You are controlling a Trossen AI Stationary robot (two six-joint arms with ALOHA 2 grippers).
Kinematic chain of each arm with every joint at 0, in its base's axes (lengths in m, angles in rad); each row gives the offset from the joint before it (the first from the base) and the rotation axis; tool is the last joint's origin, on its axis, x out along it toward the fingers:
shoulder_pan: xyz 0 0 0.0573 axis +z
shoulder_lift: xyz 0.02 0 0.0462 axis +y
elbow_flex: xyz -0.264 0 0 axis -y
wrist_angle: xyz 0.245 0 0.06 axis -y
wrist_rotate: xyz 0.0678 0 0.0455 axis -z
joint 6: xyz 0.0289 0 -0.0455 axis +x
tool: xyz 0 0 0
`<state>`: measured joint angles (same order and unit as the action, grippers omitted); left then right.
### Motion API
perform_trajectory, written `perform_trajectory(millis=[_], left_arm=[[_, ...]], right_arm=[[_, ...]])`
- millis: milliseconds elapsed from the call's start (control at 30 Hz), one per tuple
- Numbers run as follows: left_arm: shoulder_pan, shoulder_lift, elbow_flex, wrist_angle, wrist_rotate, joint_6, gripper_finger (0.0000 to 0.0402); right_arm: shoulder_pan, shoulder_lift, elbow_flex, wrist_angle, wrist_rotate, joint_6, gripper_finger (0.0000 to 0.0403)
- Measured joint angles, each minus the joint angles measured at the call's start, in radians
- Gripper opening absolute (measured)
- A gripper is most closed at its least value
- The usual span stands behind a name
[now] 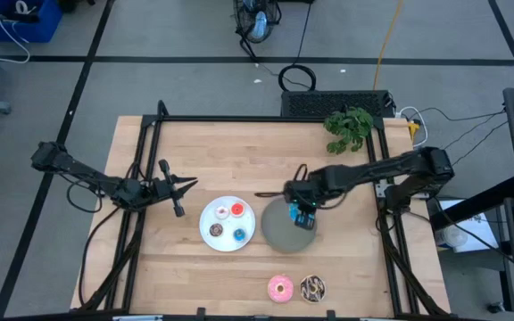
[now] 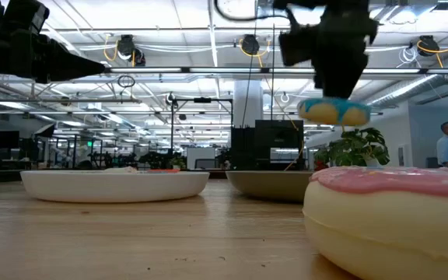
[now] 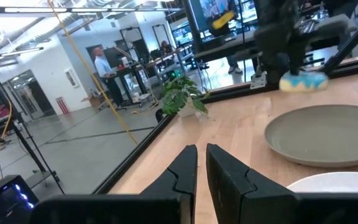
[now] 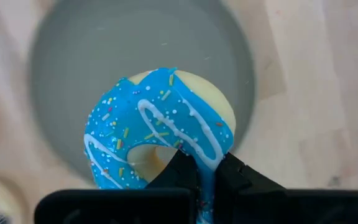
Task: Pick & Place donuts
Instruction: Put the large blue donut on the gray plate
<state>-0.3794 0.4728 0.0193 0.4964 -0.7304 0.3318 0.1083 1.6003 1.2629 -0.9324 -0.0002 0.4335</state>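
My right gripper [image 1: 300, 214] is shut on the blue sprinkled donut [image 4: 160, 124] and hangs over the round grey plate [image 1: 279, 230]. In the low view the donut [image 2: 334, 111] floats above that plate [image 2: 271, 183]. The red [image 1: 237, 210], white-pink [image 1: 222, 212], dark brown [image 1: 216, 231] and blue [image 1: 240, 234] tiny donuts lie on the white plate [image 1: 227, 243]. The pink donut [image 1: 280, 287] and the chocolate sprinkled donut [image 1: 312, 287] lie flat on the table near its near edge. My left gripper [image 1: 186, 184] waits slightly open to the left of the white plate. My right gripper pinches the blue sprinkled donut by one side of its ring [image 4: 207, 158], one finger [image 4: 179, 171] at the hole and the other [image 4: 238, 177] outside. The fingers come from above, pointing down. The donut is lifted clear above the grey plate and sits roughly level.
A potted green plant [image 1: 348, 127] stands at the table's far right corner. A black frame [image 1: 239, 119] runs along the far edge and down both sides. Bare wood lies between the plates and the far edge. People stand in the room beyond the table.
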Motion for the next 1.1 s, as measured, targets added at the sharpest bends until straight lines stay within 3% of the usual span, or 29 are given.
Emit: perform_trajectory(millis=[400,767,900,1100], left_arm=[[0.0,0.0,0.0,0.0,0.0,0.006,0.0042],[0.0,0.0,0.0,-0.024,0.0,0.006,0.0042],[0.0,0.0,0.0,-0.032,0.0,0.006,0.0042],[0.0,0.0,0.0,-0.031,0.0,0.055,0.0042]], right_arm=[[-0.061,0.23,0.0,0.106,-0.057,-0.152,0.0006],[-0.061,0.282,0.0,0.123,-0.057,-0.22,0.0012],[-0.054,0.276,0.0,0.155,-0.052,-0.27,0.0051],[-0.047,0.262,0.0,0.143,-0.052,-0.259,0.0144]])
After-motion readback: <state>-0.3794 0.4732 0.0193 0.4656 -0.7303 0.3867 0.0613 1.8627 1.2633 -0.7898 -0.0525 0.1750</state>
